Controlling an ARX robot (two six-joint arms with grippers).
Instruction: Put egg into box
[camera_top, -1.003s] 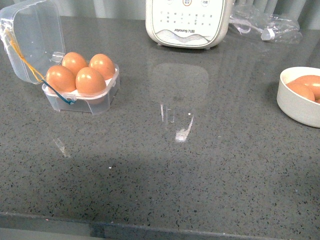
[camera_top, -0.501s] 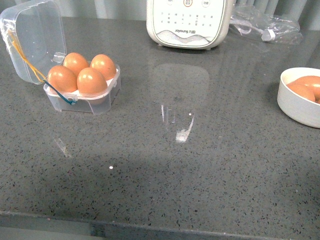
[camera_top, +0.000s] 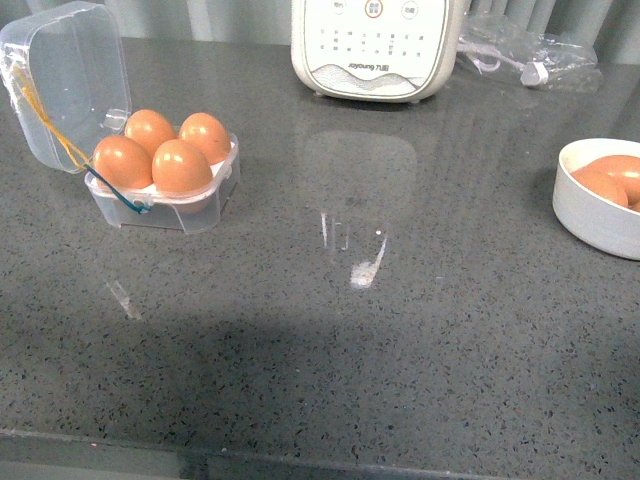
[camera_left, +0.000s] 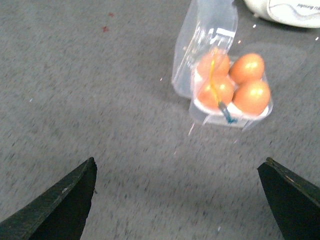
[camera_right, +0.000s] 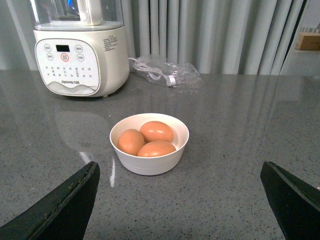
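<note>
Whole scene shifted slightly — egg (camera_top: 181, 165) stands upright in box (camera_top: 200, 208), tip up.

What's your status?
Left gripper open, right gripper open, both empty. Box holds four eggs, lid up. Three more in bowl. Nothing blocking the box.

In front of me a grey speckled countertop (camera_top: 400, 350) fills the front view. At its top centre I see a white appliance (camera_top: 375, 45) with a button panel. Just to its right, in the upper right corner, lies a crumpled clear plastic bag (camera_top: 525, 45). At the right edge stands a round white bowl (camera_top: 590, 215) with three brown eggs (camera_right: 156, 131) in it. My right wrist view shows a grey curtain (camera_right: 225, 35) behind the counter.
</note>
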